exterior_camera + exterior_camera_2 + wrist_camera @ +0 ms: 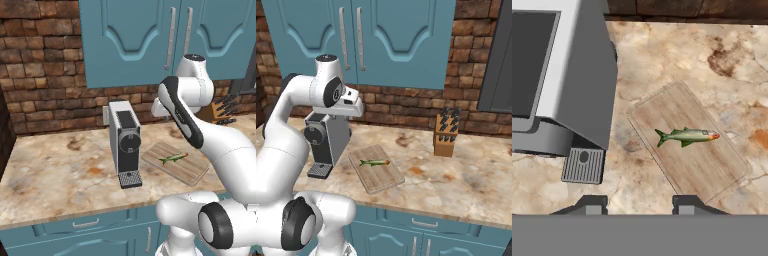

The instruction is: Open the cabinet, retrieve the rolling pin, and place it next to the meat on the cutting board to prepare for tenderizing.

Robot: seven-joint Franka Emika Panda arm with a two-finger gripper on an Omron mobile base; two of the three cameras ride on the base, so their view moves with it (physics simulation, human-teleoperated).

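Here, the large teal-blue wall cabinet [150,35] with arched-panel doors stood shut above the brown brick wall [45,75], its two long vertical silver bar handles [351,37] side by side at the centre seam. The rolling pin could not be seen.

The flat rectangular light wooden cutting board [689,142] lay on the mottled beige stone desk [466,175], just to the right of the grey-and-white coffee machine [125,142]. The small slim greenish-yellow, fish-shaped piece of meat [687,135] rested flat on the middle of the board, lengthwise across the plank lines.

A wooden block of black-handled knives [446,132] stood at the far right of the desk, against the wall and well apart from the board.

The gripper [637,205] hung above the desk, looking down on the board and the machine. Its jaws stood partly apart; two dark fingertips [592,204] showed with bare desk between them and nothing held. The jaws touched neither the board nor the meat.
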